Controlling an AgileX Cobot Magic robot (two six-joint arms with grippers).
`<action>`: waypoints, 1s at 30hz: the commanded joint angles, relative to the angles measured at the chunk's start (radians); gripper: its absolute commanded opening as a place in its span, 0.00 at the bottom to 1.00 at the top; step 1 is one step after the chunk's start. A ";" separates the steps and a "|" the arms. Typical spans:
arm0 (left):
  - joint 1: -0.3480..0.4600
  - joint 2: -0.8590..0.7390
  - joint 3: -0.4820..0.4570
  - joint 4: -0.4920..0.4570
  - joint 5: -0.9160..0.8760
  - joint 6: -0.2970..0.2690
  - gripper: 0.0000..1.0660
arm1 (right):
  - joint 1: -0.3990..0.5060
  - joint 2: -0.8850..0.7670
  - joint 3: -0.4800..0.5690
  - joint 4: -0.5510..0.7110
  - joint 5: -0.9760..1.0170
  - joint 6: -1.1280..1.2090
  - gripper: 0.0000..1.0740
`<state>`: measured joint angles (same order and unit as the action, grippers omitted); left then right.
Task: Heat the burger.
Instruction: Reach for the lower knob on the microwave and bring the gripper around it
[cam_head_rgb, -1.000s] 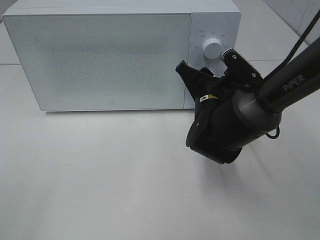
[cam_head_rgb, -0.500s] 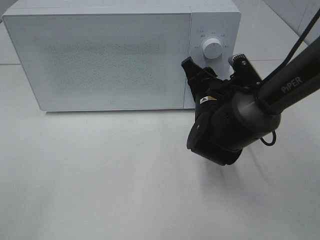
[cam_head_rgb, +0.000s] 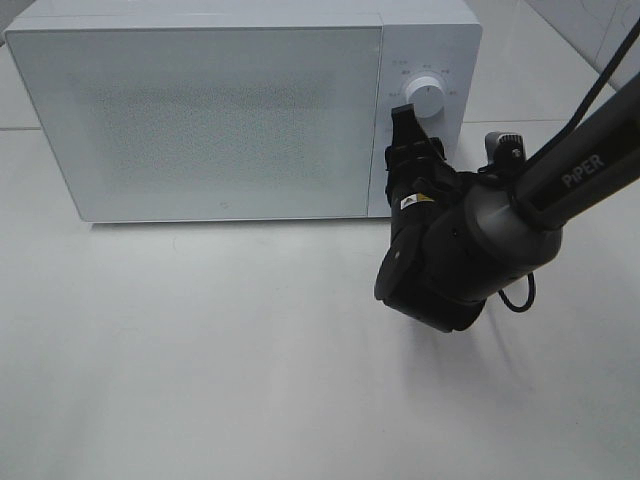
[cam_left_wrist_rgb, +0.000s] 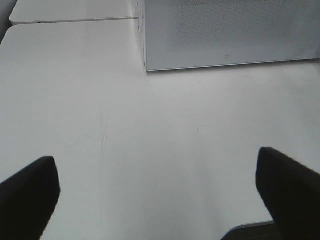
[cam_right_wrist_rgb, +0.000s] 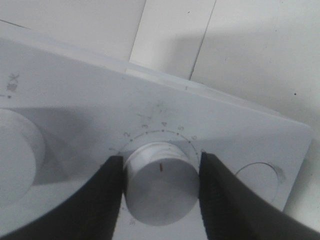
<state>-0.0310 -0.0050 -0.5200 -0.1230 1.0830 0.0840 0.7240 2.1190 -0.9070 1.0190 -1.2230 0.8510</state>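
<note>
The burger is out of view; the white microwave has its door closed. My right gripper is at the microwave's control panel, below the upper dial. In the right wrist view my right gripper is shut on the numbered lower dial, with one black finger on each side touching it. My left gripper is open and empty over bare table in front of the microwave. It does not show in the exterior view.
The microwave stands at the back of the white table. A round button sits beside the gripped dial, and the other dial lies on its far side. The right arm reaches in from the right.
My right gripper has rotated clockwise at the control panel, its fingers swinging right and toward the panel. The microwave door has stayed closed.
</note>
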 joint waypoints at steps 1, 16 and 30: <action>0.004 -0.017 0.004 -0.007 -0.013 0.001 0.94 | 0.002 -0.013 -0.033 -0.248 -0.069 0.070 0.00; 0.004 -0.017 0.004 -0.007 -0.013 0.001 0.94 | 0.002 -0.013 -0.033 -0.249 -0.092 0.359 0.00; 0.004 -0.017 0.004 -0.007 -0.013 0.001 0.94 | 0.002 -0.013 -0.033 -0.252 -0.121 0.411 0.00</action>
<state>-0.0310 -0.0050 -0.5200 -0.1230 1.0830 0.0840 0.7220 2.1210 -0.9060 1.0060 -1.2180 1.2450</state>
